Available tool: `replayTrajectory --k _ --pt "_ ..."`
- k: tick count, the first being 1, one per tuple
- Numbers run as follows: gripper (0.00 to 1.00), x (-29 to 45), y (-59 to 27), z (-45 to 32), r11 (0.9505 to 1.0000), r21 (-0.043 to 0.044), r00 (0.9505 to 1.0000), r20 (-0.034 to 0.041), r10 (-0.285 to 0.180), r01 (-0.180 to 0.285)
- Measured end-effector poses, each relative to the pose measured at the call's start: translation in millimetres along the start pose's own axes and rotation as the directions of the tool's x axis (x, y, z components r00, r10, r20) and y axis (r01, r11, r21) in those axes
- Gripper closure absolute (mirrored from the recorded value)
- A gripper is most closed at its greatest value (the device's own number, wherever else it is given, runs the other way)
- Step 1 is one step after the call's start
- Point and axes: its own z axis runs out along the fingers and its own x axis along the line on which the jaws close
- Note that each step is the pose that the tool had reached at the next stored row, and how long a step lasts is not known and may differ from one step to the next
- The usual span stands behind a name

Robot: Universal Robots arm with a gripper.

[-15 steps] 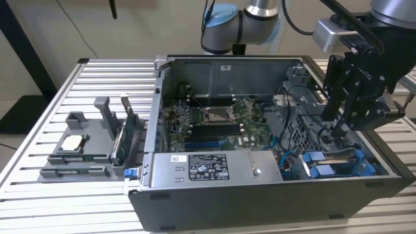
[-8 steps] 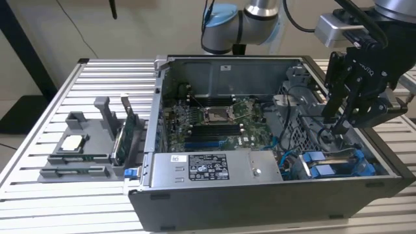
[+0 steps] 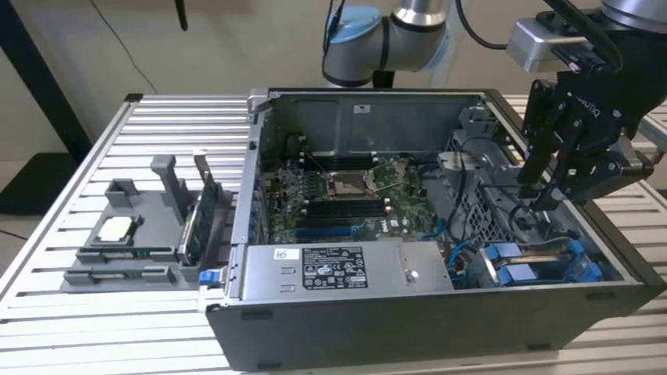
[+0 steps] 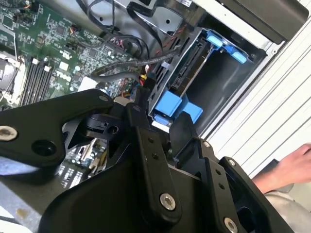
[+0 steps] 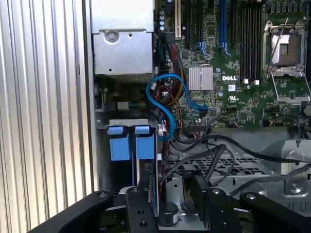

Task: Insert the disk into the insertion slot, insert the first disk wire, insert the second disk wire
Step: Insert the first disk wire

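The insertion slot (image 4: 224,85) is the dark metal bay with blue tabs in the case's near right corner (image 3: 521,264), also visible in the first wrist view (image 5: 127,145). The disk (image 4: 187,65) stands on edge inside it, its connector end facing the case interior. My gripper (image 3: 542,195) hangs just above the bay, open, its black fingers (image 4: 138,104) spread beside the blue tabs (image 5: 171,183). A black wire plug with red and yellow leads (image 4: 146,81) lies right at one fingertip. Blue wires (image 5: 165,97) loop between the bay and the board.
The grey power supply box (image 3: 333,269) sits beside the bay, with the motherboard (image 3: 344,195) behind it. A grey holder with parts (image 3: 136,234) stands on the slatted table (image 3: 105,328) at the exterior view's left. A person's hand (image 4: 291,165) rests outside the case.
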Motion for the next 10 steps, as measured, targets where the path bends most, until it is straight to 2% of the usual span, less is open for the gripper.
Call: replayTrajectory --k 6,10 --pt "0.53 -2.9 -2.6 1.1 1.0 -0.0003 1.0 0.0004 0.005 -0.005" --pt "0.53 -3.1 -3.0 2.8 0.9999 -0.0017 0.9999 0.0035 0.012 -0.012"
